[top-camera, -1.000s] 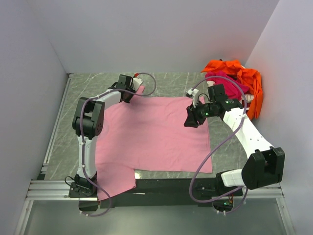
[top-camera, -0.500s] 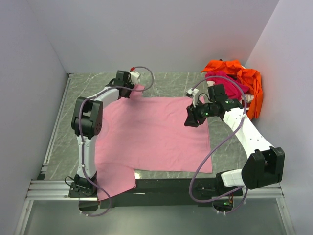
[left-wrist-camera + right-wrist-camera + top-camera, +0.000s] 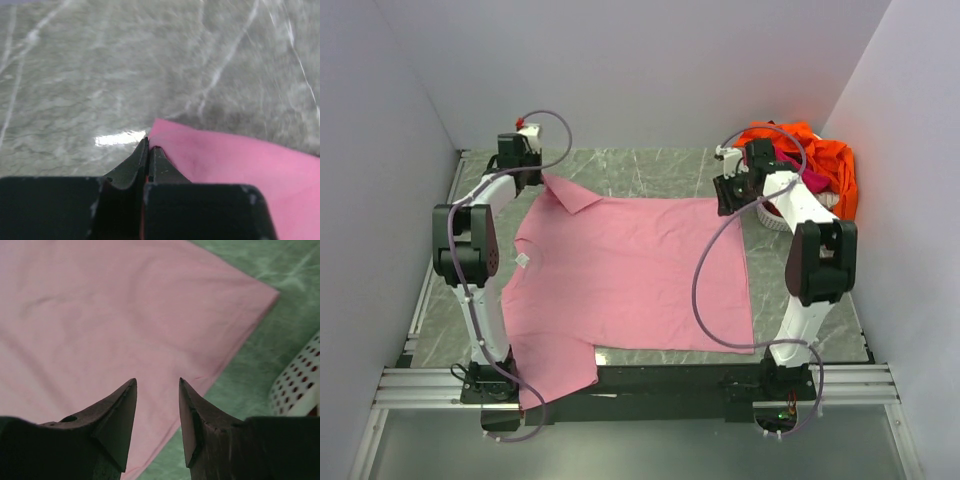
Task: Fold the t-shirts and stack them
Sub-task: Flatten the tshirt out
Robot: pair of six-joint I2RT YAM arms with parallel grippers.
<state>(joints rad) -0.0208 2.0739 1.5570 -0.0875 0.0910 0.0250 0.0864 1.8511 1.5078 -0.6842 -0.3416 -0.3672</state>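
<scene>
A light pink t-shirt [image 3: 630, 270] lies spread flat on the marble table. My left gripper [image 3: 532, 178] is at its far left corner and is shut on the sleeve tip [image 3: 165, 132], pulled out toward the back left. My right gripper [image 3: 724, 200] hovers open and empty over the shirt's far right corner [image 3: 260, 292]. The magenta t-shirt [image 3: 790, 178] and the bright orange t-shirt [image 3: 825, 160] lie bunched in the basket at the back right.
A white perforated basket [image 3: 300, 385] stands just right of the pink shirt's corner, against the right wall. Grey walls close in the left, back and right. The shirt's near left part hangs over the front rail [image 3: 650, 380].
My left gripper has pulled the sleeve out to the back left, stretching the shirt's left side. My right gripper has stayed open and moved back toward the far right corner.
</scene>
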